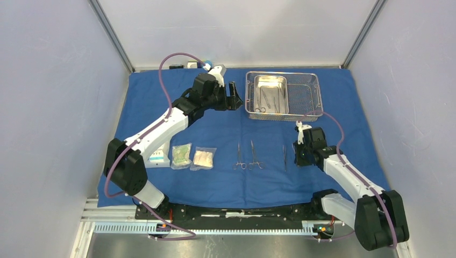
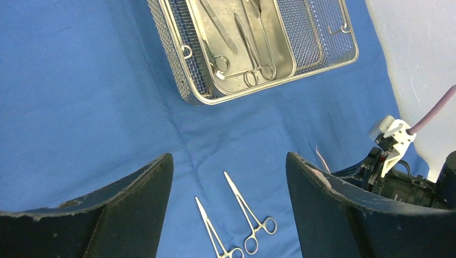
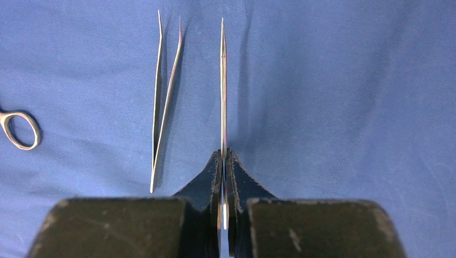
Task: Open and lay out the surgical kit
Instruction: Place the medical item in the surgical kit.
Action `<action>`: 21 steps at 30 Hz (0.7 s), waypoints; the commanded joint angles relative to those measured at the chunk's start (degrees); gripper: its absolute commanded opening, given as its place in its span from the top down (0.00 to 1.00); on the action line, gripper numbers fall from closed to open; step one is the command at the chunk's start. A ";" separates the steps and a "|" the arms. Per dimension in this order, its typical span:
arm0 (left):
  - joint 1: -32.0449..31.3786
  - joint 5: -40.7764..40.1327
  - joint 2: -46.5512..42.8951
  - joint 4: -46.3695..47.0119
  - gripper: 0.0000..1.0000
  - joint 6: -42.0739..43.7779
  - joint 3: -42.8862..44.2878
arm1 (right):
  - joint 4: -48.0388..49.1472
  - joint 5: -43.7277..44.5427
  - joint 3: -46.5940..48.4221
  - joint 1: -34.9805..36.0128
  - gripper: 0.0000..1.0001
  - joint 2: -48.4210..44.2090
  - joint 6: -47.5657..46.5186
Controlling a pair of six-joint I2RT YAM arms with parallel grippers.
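Blue cloth [image 1: 215, 134], mesh tray [image 1: 305, 98], pan [image 1: 270, 81] holding instruments [image 1: 267, 100], left pincer [image 2: 228, 158] released, right pincer [image 3: 223, 155] clenching slim instrument [image 3: 222, 80]

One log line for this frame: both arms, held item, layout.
left fingers open near mesh tray | right fingers shut on slim instrument | on blue cloth: tweezers, two clamps, three packets | inner pan: instruments inside

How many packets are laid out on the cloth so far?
3, in a row on the cloth, near left: white packet, partly hidden by the left arm; green packet; beige packet. The arm could hide more.
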 commanded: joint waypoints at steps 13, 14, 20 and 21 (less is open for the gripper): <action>0.21 0.40 -0.02 1.39 0.17 0.04 1.88 | 0.33 2.06 2.06 -0.32 0.93 2.83 0.99; 0.21 0.40 0.01 1.39 0.17 -0.12 1.94 | 0.35 1.78 2.17 -0.28 0.91 3.00 1.01; 0.21 0.22 0.05 1.22 0.16 0.00 2.01 | -0.01 2.22 2.68 -0.23 0.82 3.22 0.60; 0.21 0.20 0.06 1.21 0.16 -0.03 1.97 | 0.00 2.36 2.72 -0.23 0.82 3.23 0.53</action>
